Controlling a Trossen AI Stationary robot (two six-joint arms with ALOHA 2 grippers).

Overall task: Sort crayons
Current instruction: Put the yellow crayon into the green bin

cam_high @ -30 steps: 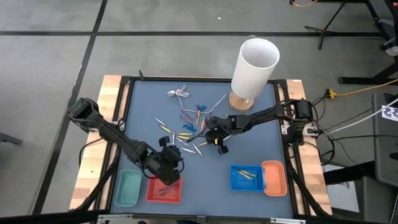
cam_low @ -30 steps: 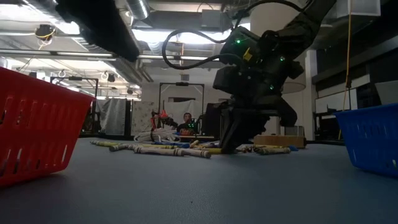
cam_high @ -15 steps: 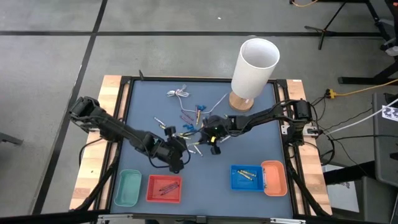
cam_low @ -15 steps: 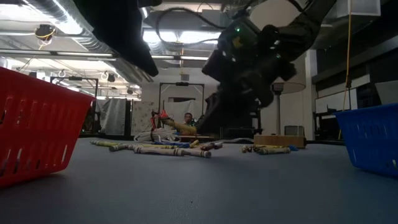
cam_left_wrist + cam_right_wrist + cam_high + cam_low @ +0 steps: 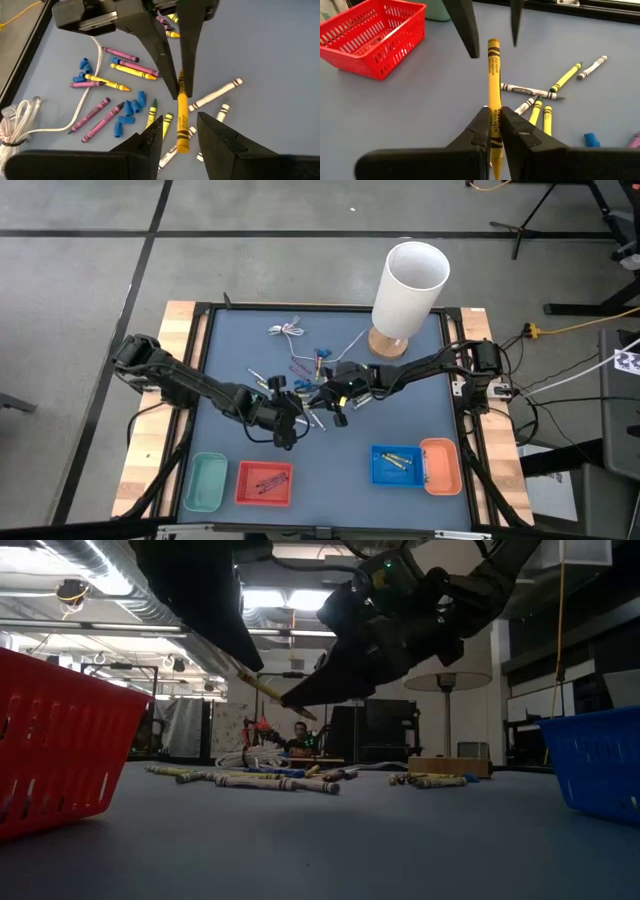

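Yellow crayon [image 5: 493, 85] in right end effector [image 5: 492, 131]

Table surface [image 5: 400, 420]: uniform slate blue, with a black frame and pale wood edging. Held crayon [image 5: 493, 75]: yellow with black label markings. Loose crayons [image 5: 129, 70] on the surface: yellow, pink-purple, white and one green-tipped. Small chunky bits [image 5: 129, 109]: blue. Cable [image 5: 85, 105]: white. Baskets: teal [image 5: 204, 482], red [image 5: 264, 483] with a slotted wall, blue [image 5: 396, 465], orange [image 5: 441, 465]. Cylinder [image 5: 411, 288]: white, on a tan wooden base. Both arms: black.
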